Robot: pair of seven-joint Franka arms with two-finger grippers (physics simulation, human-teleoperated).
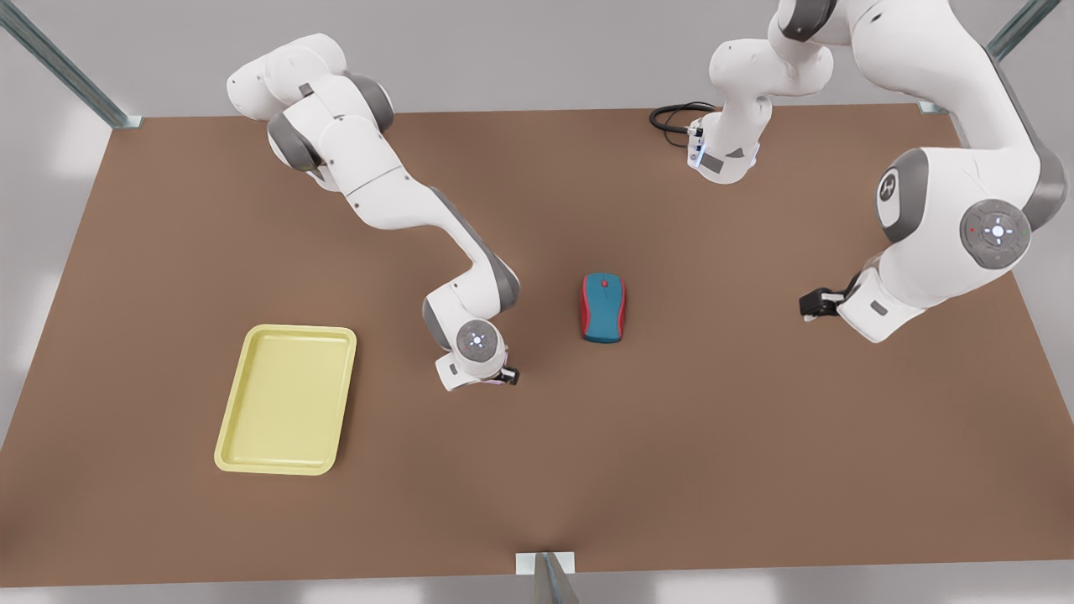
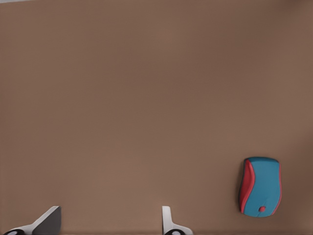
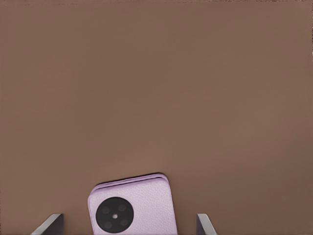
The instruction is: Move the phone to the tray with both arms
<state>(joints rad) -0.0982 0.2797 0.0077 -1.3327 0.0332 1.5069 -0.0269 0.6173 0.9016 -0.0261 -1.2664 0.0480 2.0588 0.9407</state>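
Note:
The pale pink folded phone (image 3: 142, 205) lies flat on the brown table with a black round lens cluster facing up. My right gripper (image 3: 128, 221) is open, one finger on each side of the phone and neither touching it. In the front view this right gripper (image 1: 503, 376) is low over the table at centre, and its hand hides the phone. The pale yellow tray (image 1: 285, 403) lies empty toward the front view's left of that gripper. My left gripper (image 1: 811, 304) waits open at the front view's right, above bare table (image 2: 110, 219).
A blue-and-red computer mouse (image 1: 602, 308) lies between the two grippers; the left wrist view has the mouse (image 2: 260, 186) off to one side. A black cable (image 1: 674, 117) loops at the table's far edge by an arm base.

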